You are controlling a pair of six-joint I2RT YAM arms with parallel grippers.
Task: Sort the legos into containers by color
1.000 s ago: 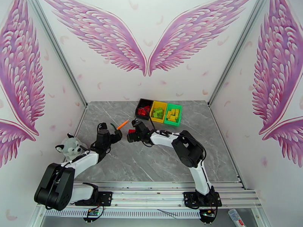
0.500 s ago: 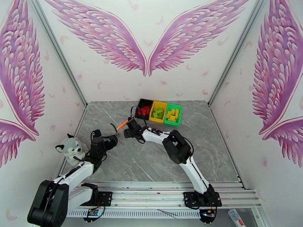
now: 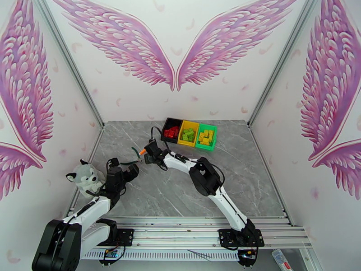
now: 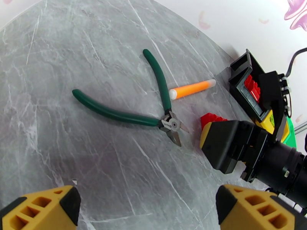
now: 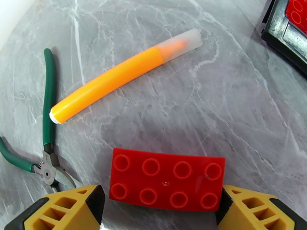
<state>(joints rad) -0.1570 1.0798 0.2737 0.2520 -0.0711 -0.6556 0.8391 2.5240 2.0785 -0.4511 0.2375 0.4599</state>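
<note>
A red lego [image 5: 167, 184], two studs by four, lies flat on the grey table between my right gripper's [image 5: 161, 213] yellow fingertips. The jaws flank its two ends, with a thin gap at the left end, so the gripper is open. From the left wrist the same red lego [image 4: 210, 119] peeks out beside the right gripper's finger [image 4: 215, 144]. My left gripper [image 4: 147, 215] is wide open, holds nothing and hangs over bare table [image 3: 130, 170]. The containers sit in a row at the back: black [image 3: 172, 130] with red legos, yellow [image 3: 188, 133] with green ones, green [image 3: 206, 136] with yellow ones.
Green-handled pliers [image 4: 115, 114] lie open on the table left of the lego. An orange marker [image 5: 115, 79] with a clear cap lies just beyond it. The black container's corner [image 5: 280, 31] is close at the far right. A grey plush toy [image 3: 85, 177] sits by the left wall.
My right arm has reached left and farther out, bringing the gripper to the red lego by the marker and pliers. The left arm has drawn back toward the near left.
</note>
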